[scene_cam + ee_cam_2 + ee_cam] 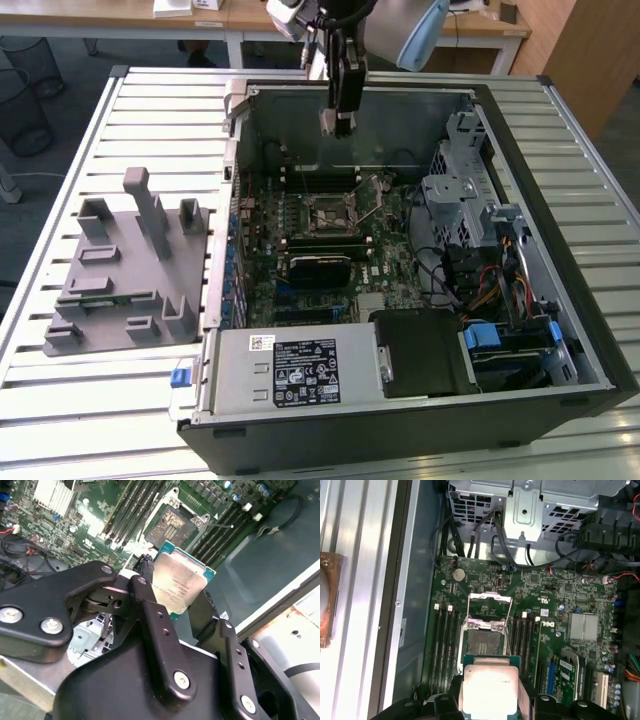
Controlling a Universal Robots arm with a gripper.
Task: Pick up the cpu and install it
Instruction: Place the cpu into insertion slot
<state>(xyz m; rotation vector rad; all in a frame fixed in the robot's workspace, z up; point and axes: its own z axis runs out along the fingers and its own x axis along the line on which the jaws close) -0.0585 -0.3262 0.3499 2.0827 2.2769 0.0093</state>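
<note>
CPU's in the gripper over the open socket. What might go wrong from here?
1. The cpu is held by its edges in the gripper; it may slip or tilt.
2. It hangs above the open socket; a skewed descent could damage either.
3. The flipped-open socket frame stands close by and might snag it.

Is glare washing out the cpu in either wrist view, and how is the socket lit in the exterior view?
In the first wrist view the cpu top is blown out almost white by glare; in the second wrist view it has a milder sheen, with surface marks visible; in the exterior view the socket lies in dim, even shade, without glare.
</note>
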